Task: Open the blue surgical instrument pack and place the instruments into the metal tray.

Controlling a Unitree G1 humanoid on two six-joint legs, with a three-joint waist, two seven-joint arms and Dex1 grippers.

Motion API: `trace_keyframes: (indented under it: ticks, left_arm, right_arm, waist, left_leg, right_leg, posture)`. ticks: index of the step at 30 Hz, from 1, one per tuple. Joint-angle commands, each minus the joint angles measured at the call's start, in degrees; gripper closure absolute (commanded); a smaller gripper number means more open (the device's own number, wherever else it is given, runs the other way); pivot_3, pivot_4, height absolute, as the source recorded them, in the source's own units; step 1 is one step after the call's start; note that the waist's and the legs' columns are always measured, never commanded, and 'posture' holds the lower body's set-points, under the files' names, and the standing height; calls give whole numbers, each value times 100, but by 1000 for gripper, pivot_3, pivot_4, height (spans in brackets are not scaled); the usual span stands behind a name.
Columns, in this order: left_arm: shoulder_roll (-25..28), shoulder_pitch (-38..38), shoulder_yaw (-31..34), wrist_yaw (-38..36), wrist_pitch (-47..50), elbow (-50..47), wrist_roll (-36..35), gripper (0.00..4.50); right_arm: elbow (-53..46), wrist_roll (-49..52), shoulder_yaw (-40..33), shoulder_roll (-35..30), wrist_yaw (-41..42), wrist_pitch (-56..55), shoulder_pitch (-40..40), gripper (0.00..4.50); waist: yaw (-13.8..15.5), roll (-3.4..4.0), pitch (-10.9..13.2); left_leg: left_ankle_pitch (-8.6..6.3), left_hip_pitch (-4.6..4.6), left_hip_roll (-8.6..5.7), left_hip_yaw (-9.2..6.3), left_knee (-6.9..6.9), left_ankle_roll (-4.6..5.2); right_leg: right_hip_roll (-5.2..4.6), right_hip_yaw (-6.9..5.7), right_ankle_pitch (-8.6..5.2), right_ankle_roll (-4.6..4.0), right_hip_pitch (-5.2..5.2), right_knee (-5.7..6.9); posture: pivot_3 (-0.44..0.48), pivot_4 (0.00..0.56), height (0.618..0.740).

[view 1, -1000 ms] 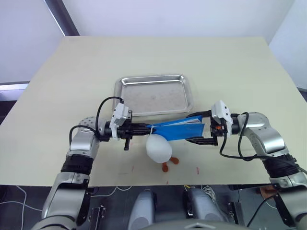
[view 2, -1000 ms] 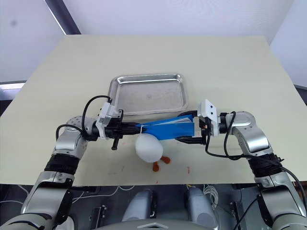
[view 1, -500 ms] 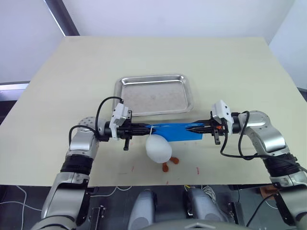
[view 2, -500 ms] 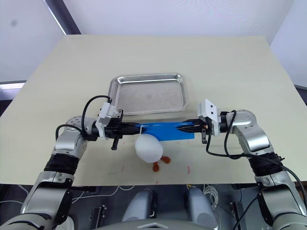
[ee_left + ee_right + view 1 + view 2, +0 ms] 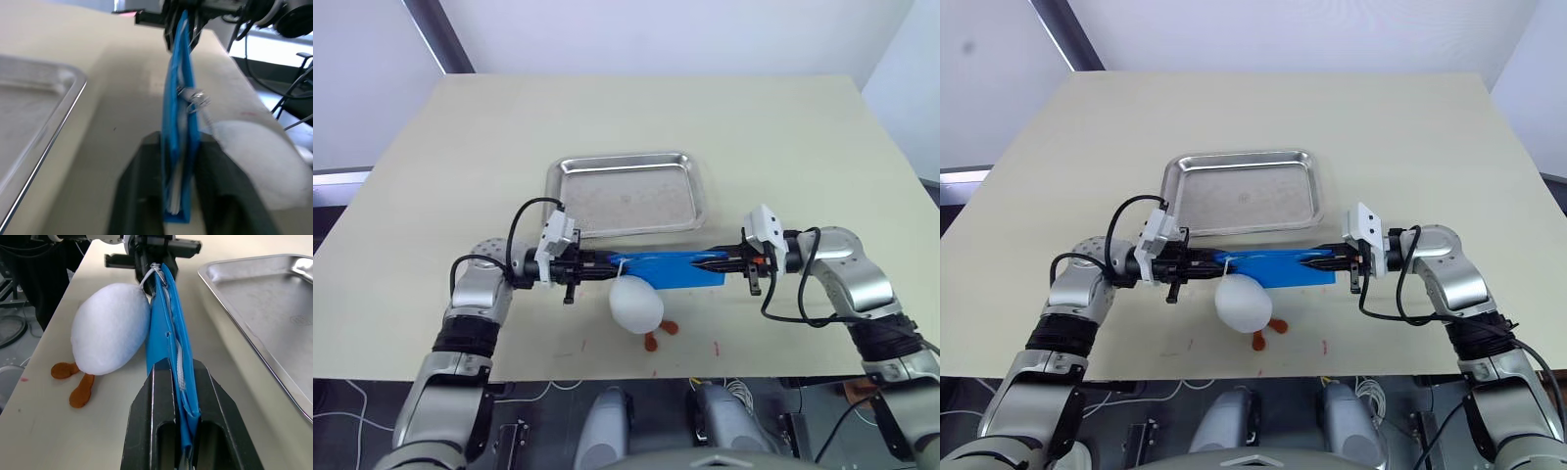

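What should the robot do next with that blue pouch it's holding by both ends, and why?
Probably let go of the blue surgical instrument pack with the left gripper and go for the zipper pull to open it. Both the left gripper and right gripper pinch its ends, it looks closed, and the metal tray beyond it holds no instruments.

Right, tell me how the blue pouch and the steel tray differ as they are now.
The blue pouch is held on edge between the left gripper and right gripper; the steel tray lies flat on the table, untouched. The pouch is soft blue fabric; the tray is shiny metal and holds nothing. Both are rectangular.
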Motion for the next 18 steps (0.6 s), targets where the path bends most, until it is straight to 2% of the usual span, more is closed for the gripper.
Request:
trace_keyframes:
  ticks: [1,2,5,12,18]
  left_arm:
    - [45,-2,265,215,28,-48,-82,1590]
    - [99,68,332,234,61,-115,-132,1320]
    - [267,352,495,240,145,-377,-231,49]
    - [602,1353,910,387,492,-1438,-605,49]
    - [525,2099,828,783,982,-2419,-801,49]
  right_arm:
    - [-64,28,-70,12,3,-99,-47,4500]
    - [-53,25,-78,9,2,-107,-43,4500]
    - [-46,25,-94,-1,-6,-114,-26,4500]
    - [-43,11,-110,19,-91,-133,44,4500]
    - [-29,18,-99,106,-180,-153,70,4500]
  waist:
    - [4,0,0]
    - [1,0,0]
    - [-13,1,1]
    - [1,3,2]
    - [5,3,2]
  left_leg:
    - [0,-1,0,1,0,0]
    - [0,-1,0,1,0,0]
    - [0,1,1,2,0,0]
    - [0,1,3,3,-1,0]
    - [0,1,2,4,-1,0]
  right_leg:
    - [-1,0,0,0,0,0]
    - [-1,0,0,0,0,0]
    - [-1,1,0,0,0,0]
    - [-4,1,0,0,0,0]
    - [-6,2,0,0,0,-1]
  posture:
    - [0,150,740]
    - [0,150,740]
    - [0,150,740]
    - [0,150,740]
    - [0,150,740]
